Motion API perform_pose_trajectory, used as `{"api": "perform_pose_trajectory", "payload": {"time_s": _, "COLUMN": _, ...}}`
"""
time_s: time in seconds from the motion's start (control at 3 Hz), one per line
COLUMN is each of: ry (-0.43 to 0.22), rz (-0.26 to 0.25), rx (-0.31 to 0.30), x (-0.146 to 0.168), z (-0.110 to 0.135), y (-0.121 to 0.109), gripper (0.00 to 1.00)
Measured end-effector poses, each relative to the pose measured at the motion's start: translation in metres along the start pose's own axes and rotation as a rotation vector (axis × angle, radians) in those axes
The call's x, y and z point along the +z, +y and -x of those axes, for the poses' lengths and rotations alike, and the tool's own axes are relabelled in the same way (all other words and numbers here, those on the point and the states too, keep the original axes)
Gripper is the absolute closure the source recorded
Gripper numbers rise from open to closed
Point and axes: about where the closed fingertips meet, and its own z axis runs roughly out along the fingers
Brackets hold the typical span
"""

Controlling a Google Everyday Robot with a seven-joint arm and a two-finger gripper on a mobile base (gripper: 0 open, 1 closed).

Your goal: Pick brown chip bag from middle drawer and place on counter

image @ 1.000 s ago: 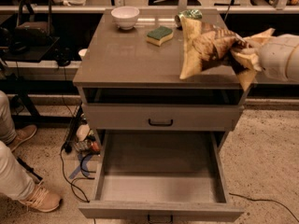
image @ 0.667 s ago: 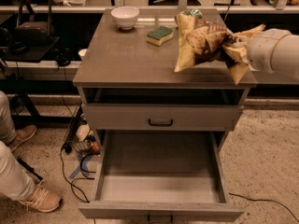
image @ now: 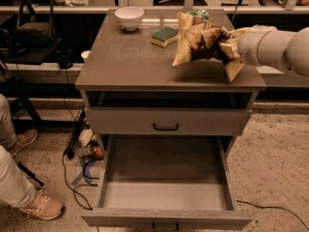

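The brown chip bag [image: 198, 42] hangs clamped in our pincer [image: 226, 45] above the counter [image: 130, 66]; we should lower it flat before letting go.

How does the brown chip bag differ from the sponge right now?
The brown chip bag is dark, crumpled and larger; the sponge is a small, flat, green-topped yellow block. The gripper holds the bag over the right side of the counter; the sponge lies on it near the back. Both are over the counter.

The white arm [image: 275, 50] reaches in from the right; its tool [image: 231, 46] grips the crumpled dark-brown foil bag [image: 198, 38] above the grey-brown table [image: 125, 62]
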Motion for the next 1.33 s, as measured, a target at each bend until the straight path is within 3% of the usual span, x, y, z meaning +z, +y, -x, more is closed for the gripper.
{"api": "perform_pose_trajectory", "payload": {"time_s": 0.33, "ry": 0.011, "rz": 0.005, "rx": 0.012, "x": 0.022, "z": 0.0, "y": 0.004, "gripper": 1.0}}
{"api": "perform_pose_trajectory", "payload": {"time_s": 0.67, "ry": 0.03, "rz": 0.014, "rx": 0.018, "x": 0.049, "z": 0.001, "y": 0.009, "gripper": 0.75}}
{"api": "perform_pose_trajectory", "payload": {"time_s": 1.33, "ry": 0.04, "rz": 0.012, "rx": 0.026, "x": 0.069, "z": 0.001, "y": 0.011, "gripper": 0.28}}
